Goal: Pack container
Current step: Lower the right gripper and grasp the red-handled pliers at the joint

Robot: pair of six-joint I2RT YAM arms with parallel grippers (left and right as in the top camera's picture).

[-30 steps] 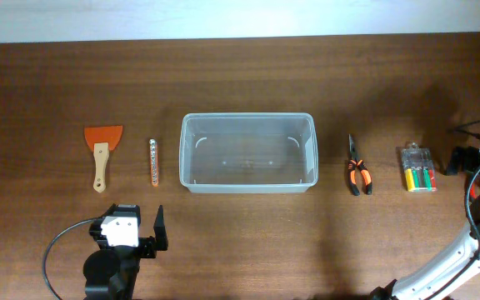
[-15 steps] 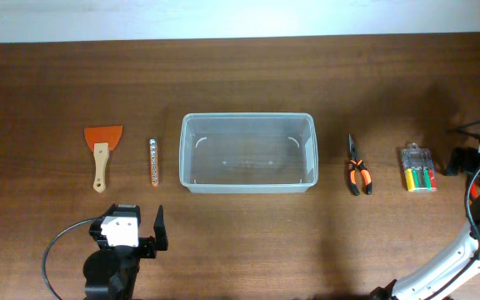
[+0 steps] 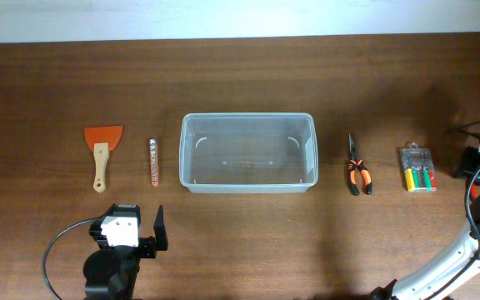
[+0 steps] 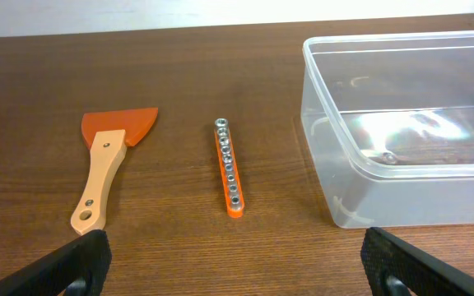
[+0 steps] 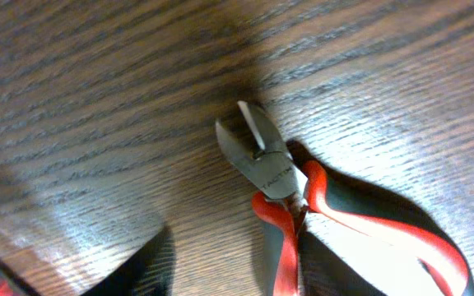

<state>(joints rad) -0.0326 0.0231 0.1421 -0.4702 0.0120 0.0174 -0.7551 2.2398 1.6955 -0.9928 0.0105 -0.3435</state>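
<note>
Since a second ago, the right gripper (image 3: 467,162) has partly closed; nothing else has moved.

Overhead, the container (image 3: 248,154), a clear plastic bin with rounded corners, stands upright and empty at the centre of the dark wooden table. At its 3 o'clock, near but not touching, lie pliers (image 3: 357,177) with orange and black handles, their nose pointing to 12 o'clock. Further out at 3 o'clock is a small clear case (image 3: 417,169) of coloured screwdrivers.

At the container's 9 o'clock, just beside it, lies a narrow orange strip (image 3: 153,162) holding a row of small metal sockets. Beyond that, also at 9 o'clock, is a scraper (image 3: 102,154) with an orange blade and a pale wooden handle, blade toward 12 o'clock.

The left gripper (image 4: 235,259) sits at the container's 7 o'clock, near the table's front edge, well apart from every tool. Its fingers (image 4: 81,263) are spread wide and hold nothing.

The right gripper is beyond the case. Its wrist camera shows red-and-black-handled cutters close up, with two dark fingers at the frame's bottom, either side of a handle; this pincer is partly closed.
</note>
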